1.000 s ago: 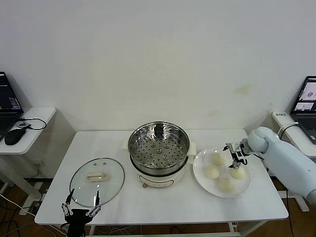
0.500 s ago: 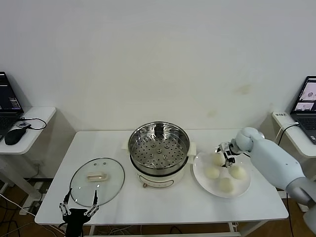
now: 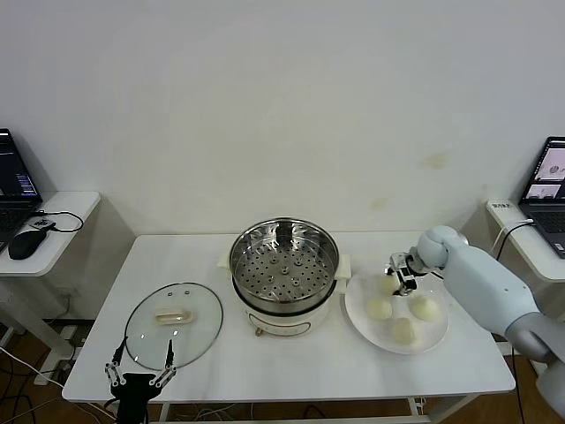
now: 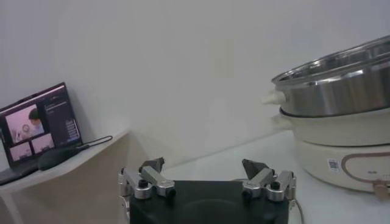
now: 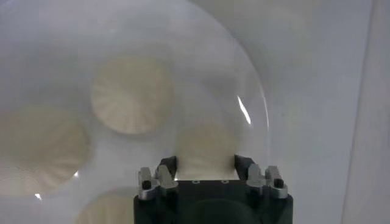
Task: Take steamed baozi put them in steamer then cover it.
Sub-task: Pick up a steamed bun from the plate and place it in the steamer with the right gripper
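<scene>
- Since a second ago the right pincer (image 3: 402, 276) has slid from the right-hand bun on the plate to the bun nearest the steamer, and its fingers have come together onto that small, smooth, off-white steamed baozi (image 5: 206, 148); the wrist view shows the bun wedged between the two fingertips.
- Three more pale round dough buns (image 3: 380, 309) of the same kind lie on the flat white round plate (image 3: 357, 314) at the right end of the counter (image 3: 291, 362), close together but apart from one another.
- Round shiny stainless-steel steamer (image 3: 284, 265) on a cream-white electric base stands at the middle of the counter, just beside the plate; its perforated steel tray is bare.
- Round clear glass cover (image 3: 173, 323) with metal rim and cream-white bar handle lies flat near the front left corner.
- Left pincer (image 3: 139, 375) hangs just off the counter's front edge by the cover, fingers spread apart, holding nothing.
- White counter stands against a plain white wall; a side table with a laptop (image 3: 16, 190) and a black mouse (image 3: 26, 240) sits to the left, and another laptop (image 3: 547, 181) to the right.
</scene>
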